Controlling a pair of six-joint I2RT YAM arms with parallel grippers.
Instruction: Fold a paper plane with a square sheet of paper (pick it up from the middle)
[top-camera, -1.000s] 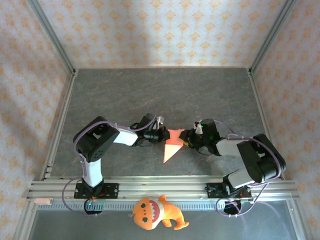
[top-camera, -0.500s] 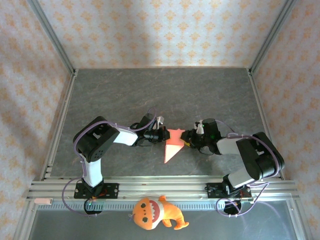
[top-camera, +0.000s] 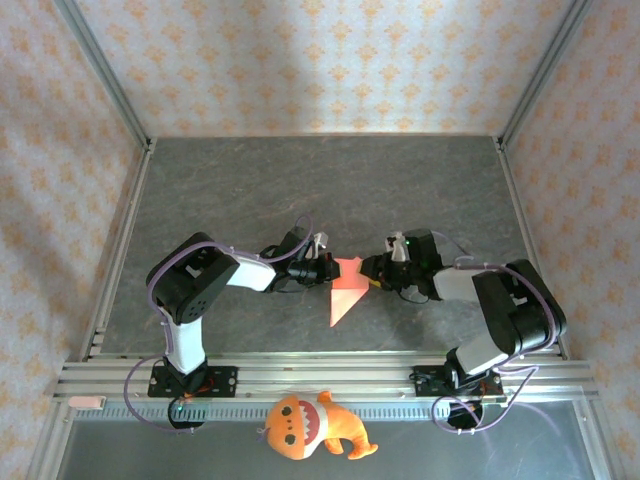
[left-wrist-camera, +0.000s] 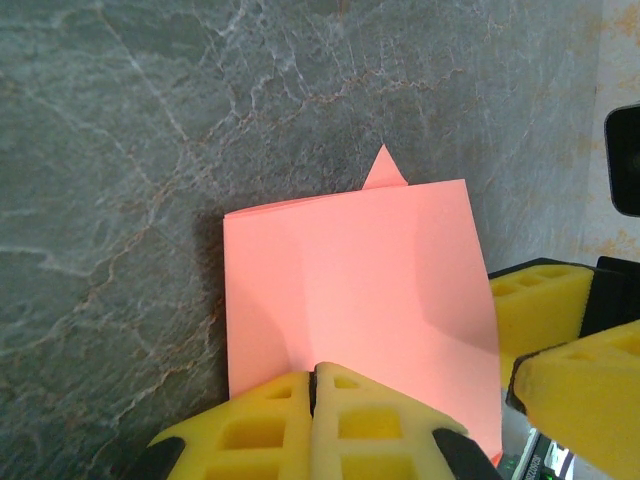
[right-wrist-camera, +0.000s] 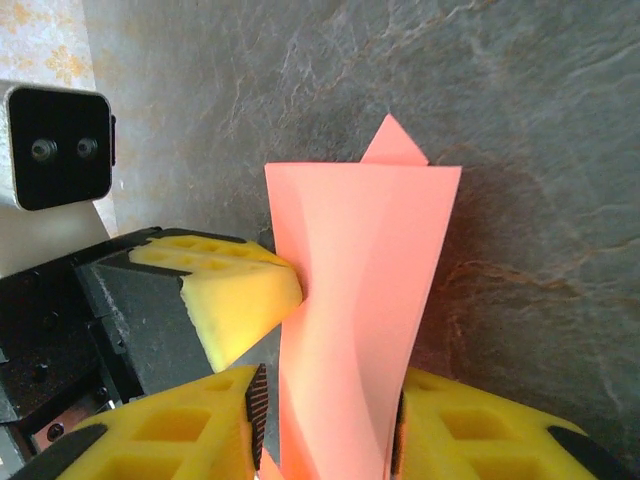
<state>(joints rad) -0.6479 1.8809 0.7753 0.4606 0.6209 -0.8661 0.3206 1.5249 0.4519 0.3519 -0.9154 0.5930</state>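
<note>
Since the paper sheet (top-camera: 346, 285) is thin and already folded into layers, we judge it very light, limp across its flat faces and stiffer along its creases. It will crumple or tear easily under a hard pinch and slide readily between smooth pads.

Position: mid-tabletop (top-camera: 300, 190), slung between the two arms. Its broad end sits at the fingers and a long point runs toward the near edge.

Left fingers (left-wrist-camera: 313, 385): closed flat on one edge of the sheet, with the pads meeting and the paper clamped between them.

Right fingers (top-camera: 372, 273): standing partly apart with the opposite edge between them. In the right wrist view the layers bow in the gap, and we cannot tell whether the pads press or merely flank the sheet.

Hold advice: take it on a creased edge near the middle with a light, flat pinch. Avoid the point and any single loose flap.

Unclear:
- The clamped edges are covered by the pads.
- Both wrist views cut the sheet off at the bottom, so the long point is out of frame there.
- A small triangle peeks behind the far edge, but which flap it belongs to is not readable.
- We cannot count the layers.
- We cannot tell whether the point rests on the tabletop or hangs clear.
</note>
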